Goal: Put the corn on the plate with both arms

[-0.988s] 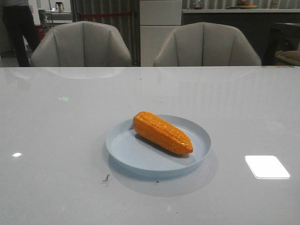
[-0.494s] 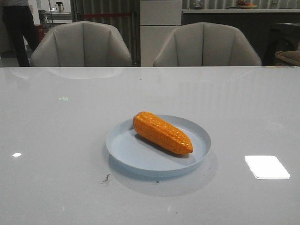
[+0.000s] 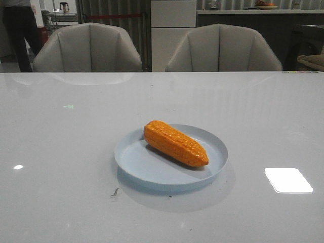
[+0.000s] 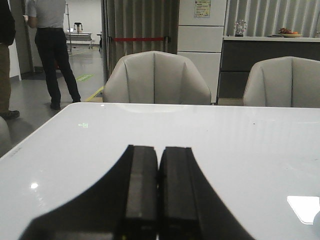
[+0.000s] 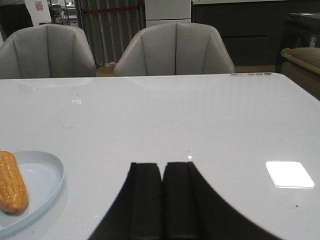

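Observation:
The orange-yellow corn (image 3: pixel 175 143) lies diagonally on the pale blue plate (image 3: pixel 136 159) at the middle of the white table, tapered end toward the front right. The corn (image 5: pixel 11 182) and the plate's rim (image 5: pixel 52 172) also show in the right wrist view. Neither arm shows in the front view. My left gripper (image 4: pixel 159 150) is shut and empty, pointing over bare table. My right gripper (image 5: pixel 163 166) is shut and empty, to the right of the plate and apart from it.
Two grey chairs (image 3: pixel 88 48) (image 3: pixel 223 49) stand behind the table's far edge. A bright light reflection (image 3: pixel 288 179) lies on the table right of the plate. A person (image 4: pixel 52 47) stands far off at the left.

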